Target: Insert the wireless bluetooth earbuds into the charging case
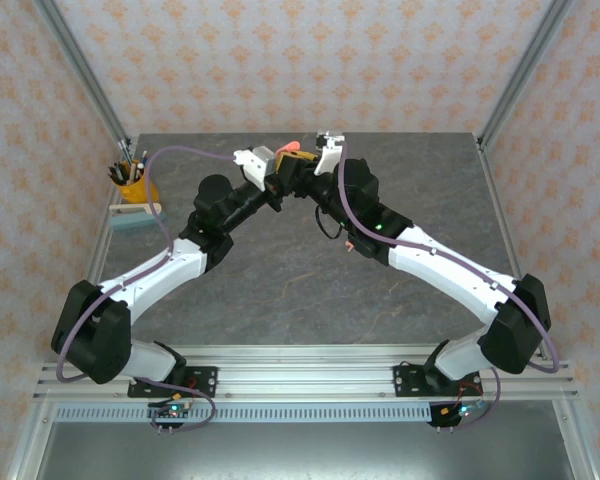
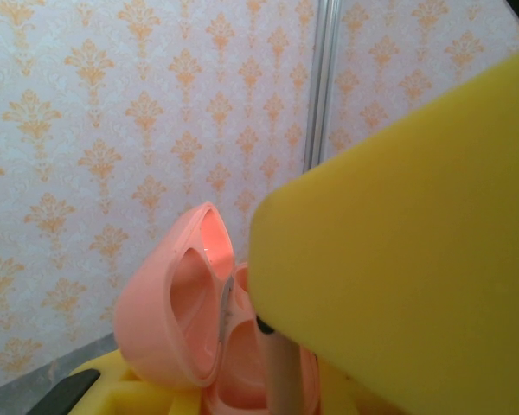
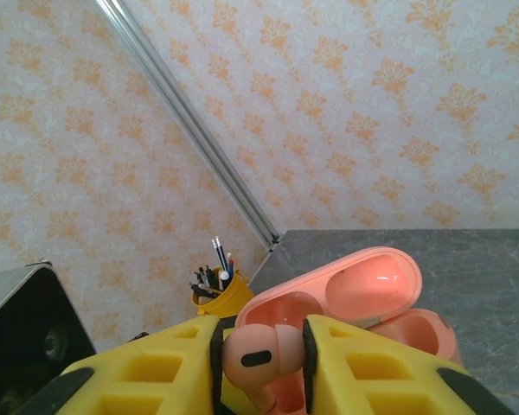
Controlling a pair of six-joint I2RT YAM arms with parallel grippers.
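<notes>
left fingers [image 2: 112, 382] clamp the open charging case [image 2: 169, 303] (lid up); right fingers [image 3: 372, 363] pinch an earbud [image 3: 255, 350].

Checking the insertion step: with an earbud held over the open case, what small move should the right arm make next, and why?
Probably ease the right end effector down so the stem enters a well: it grips the earbud, stem down, just above the charging case, which the left end effector holds with its lid open.
</notes>
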